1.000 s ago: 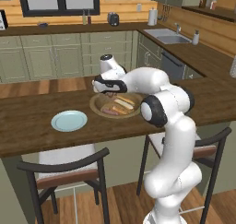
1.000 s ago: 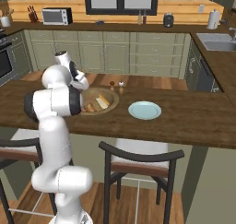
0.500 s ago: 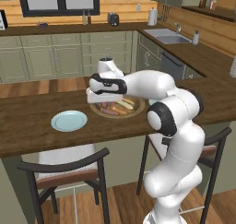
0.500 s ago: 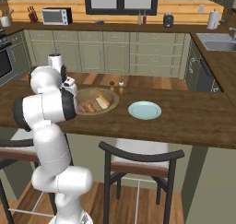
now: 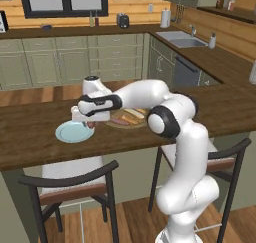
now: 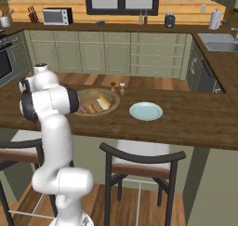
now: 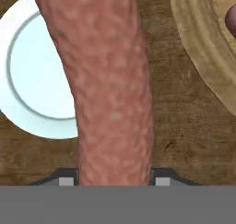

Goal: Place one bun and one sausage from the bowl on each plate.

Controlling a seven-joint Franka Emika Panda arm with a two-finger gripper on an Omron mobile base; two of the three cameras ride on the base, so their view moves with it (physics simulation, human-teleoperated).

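My gripper [image 5: 90, 122] is shut on a long reddish sausage [image 7: 110, 89], which runs up the middle of the hand view between the fingertips. It hangs just above the counter, over the right edge of a pale-blue plate [image 5: 72, 133] [image 7: 32, 94] left of the wooden bowl [image 5: 131, 118]. The bowl's rim [image 7: 203, 48] curves past at the upper right of the hand view. Buns [image 5: 132, 114] and another sausage lie in the bowl [image 6: 95, 102]. In the right base view a pale-blue plate [image 6: 145, 111] lies bare to the right of the bowl.
Two small shakers [image 6: 116, 85] stand behind the bowl. Dark-framed chairs [image 5: 70, 182] [image 6: 139, 160] are tucked under the counter's near edge. Bare wooden counter [image 5: 30, 122] stretches left of the plate.
The arm has swung left from above the bowl to the plate's right edge, carrying the sausage with it. The jaws have stayed shut on it.
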